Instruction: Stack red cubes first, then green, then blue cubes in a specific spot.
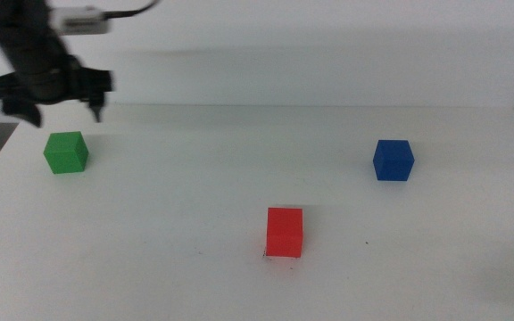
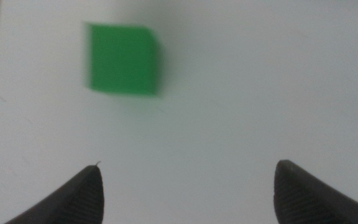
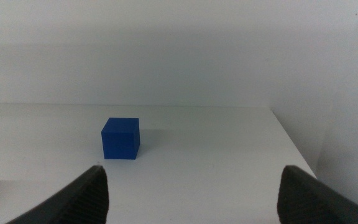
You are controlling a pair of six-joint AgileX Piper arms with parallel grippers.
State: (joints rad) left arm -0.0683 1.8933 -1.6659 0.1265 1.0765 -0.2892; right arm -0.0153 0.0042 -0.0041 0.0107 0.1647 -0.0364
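Nearest the lens sits the red cube (image 1: 285, 232), low and centre on the white table (image 1: 177, 232), square on the marked spot (image 1: 265, 255), where a tiny black tick shows at its lower left corner and another speck lies off to its right, so the base of the stack looks to be in place. Now across from the left: the left gripper (image 1: 61, 105) hangs above the far left of the table, jaws spread wide and holding nothing, with the green cube (image 1: 66, 152) on the tabletop just below and in front of it, well apart from the red one. In the left wrist view the green cube (image 2: 124, 59) is blurred and lies off to one side of the line between the jaws (not centred at all), and that is the risk I would watch: a descent from here could bring one jaw down on top of the cube or nudge it toward the nearby table edge instead of straddling it, and a skewed grip would then make a crooked placement on the red cube. Moving right, the blue cube (image 1: 393, 160) waits alone, well clear of the others. The right gripper (image 3: 191, 190) is out of the middle view, its wrist camera showing released, wide-spread jaws with the blue cube (image 3: 120, 138) ahead. Nothing lies between green and red.
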